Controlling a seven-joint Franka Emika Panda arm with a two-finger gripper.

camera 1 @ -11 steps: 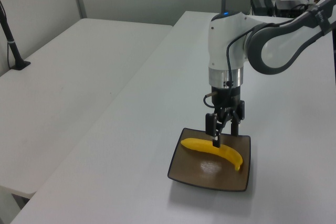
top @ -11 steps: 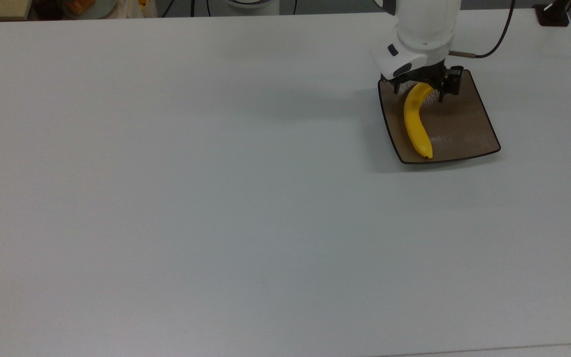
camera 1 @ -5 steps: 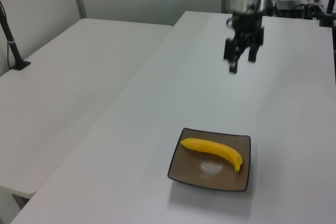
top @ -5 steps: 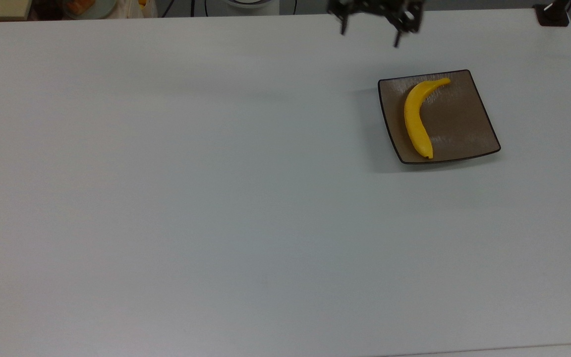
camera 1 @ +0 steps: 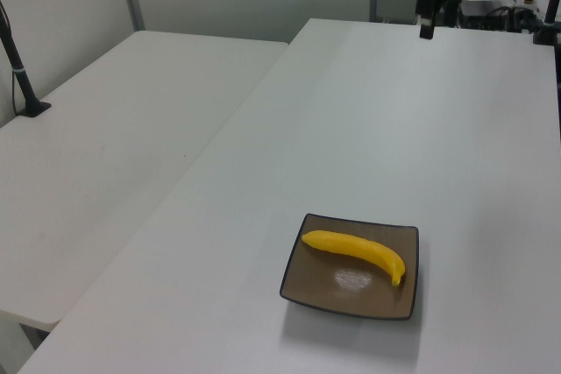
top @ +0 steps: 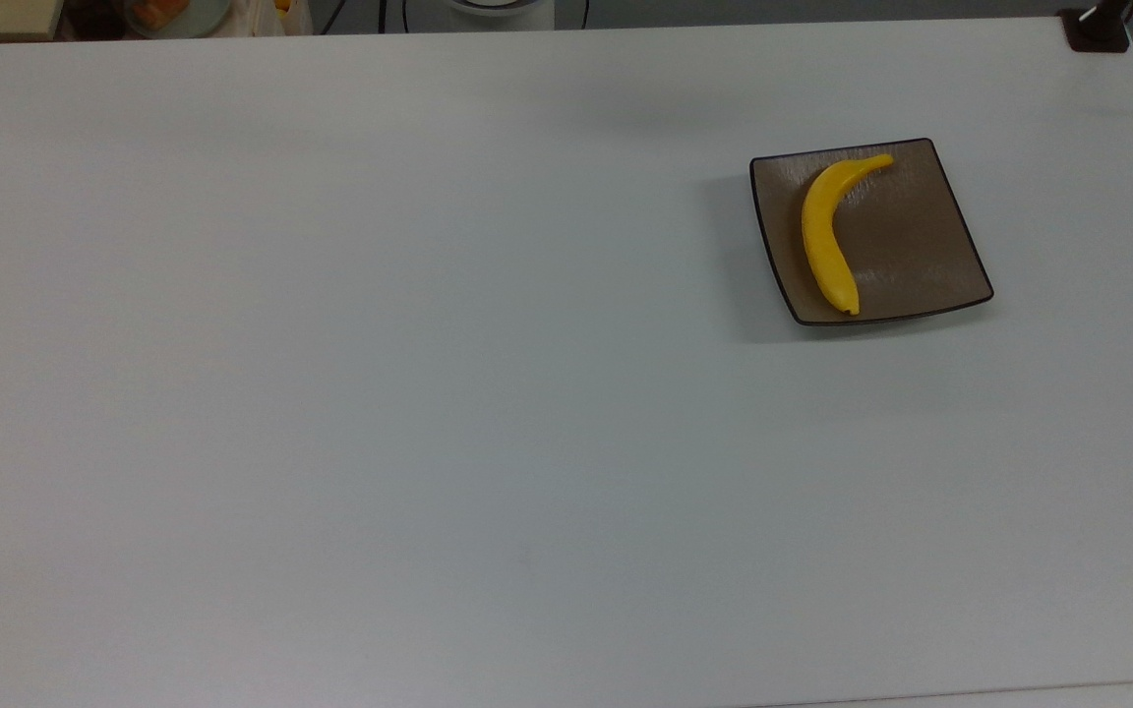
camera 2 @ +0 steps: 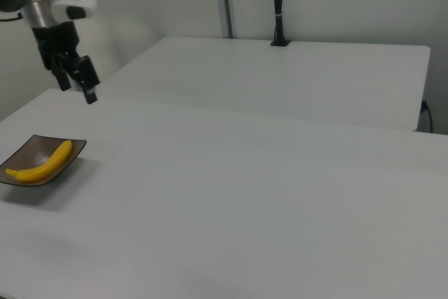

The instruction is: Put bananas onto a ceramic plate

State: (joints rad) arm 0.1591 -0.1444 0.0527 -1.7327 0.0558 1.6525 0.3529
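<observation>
The banana [top: 828,236] lies flat inside the square brown plate [top: 921,246] near the surface's [top: 429,393] far right corner in the top view, the empty pincer [camera 2: 75,80] raised well apart, fingers parted; placement appears complete, leaving only retreat.

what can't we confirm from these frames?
- Underside of the banana and the patch of ceramic plate under it: covered by the banana itself in the top view.
- Arm above the gripper: cut off by the left view's top edge.
- Items past the table: cropped by the top view's upper edge.
</observation>
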